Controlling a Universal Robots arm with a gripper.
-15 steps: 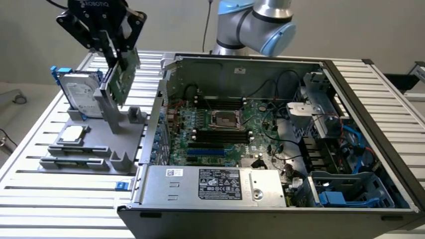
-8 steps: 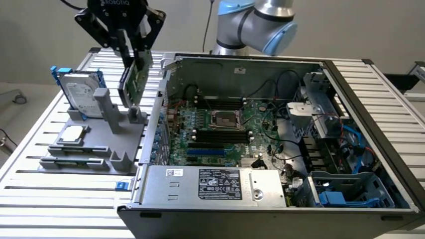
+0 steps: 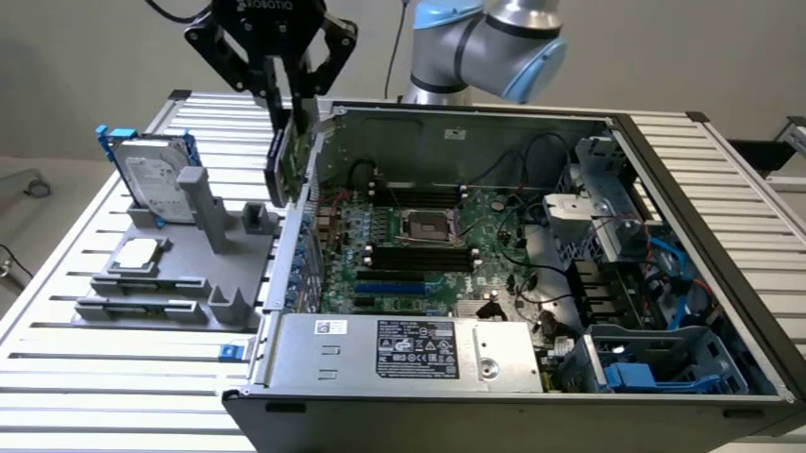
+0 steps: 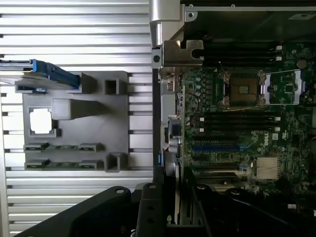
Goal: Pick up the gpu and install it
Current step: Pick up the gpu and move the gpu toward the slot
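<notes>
The gpu [image 3: 287, 151], a thin dark card, hangs on edge from my gripper [image 3: 285, 94], which is shut on its upper edge. It hovers above the exterior view's left wall of the open computer case [image 3: 629, 132], just over the rim. In the wrist view the card [image 4: 177, 190] runs edge-on out from between my black fingers [image 4: 148, 207], along the case wall. The green motherboard [image 3: 416, 236] lies inside the case, with a blue expansion slot [image 4: 217, 147] among black ones.
A grey parts holder [image 3: 189, 274] stands on the slatted table beside the case, carrying a silver hard drive in a blue frame [image 3: 151, 175], a square processor chip [image 4: 40, 121] and memory sticks [image 4: 61, 147]. The case's power supply [image 3: 403, 351] and drive cage [image 3: 655, 363] line its near side.
</notes>
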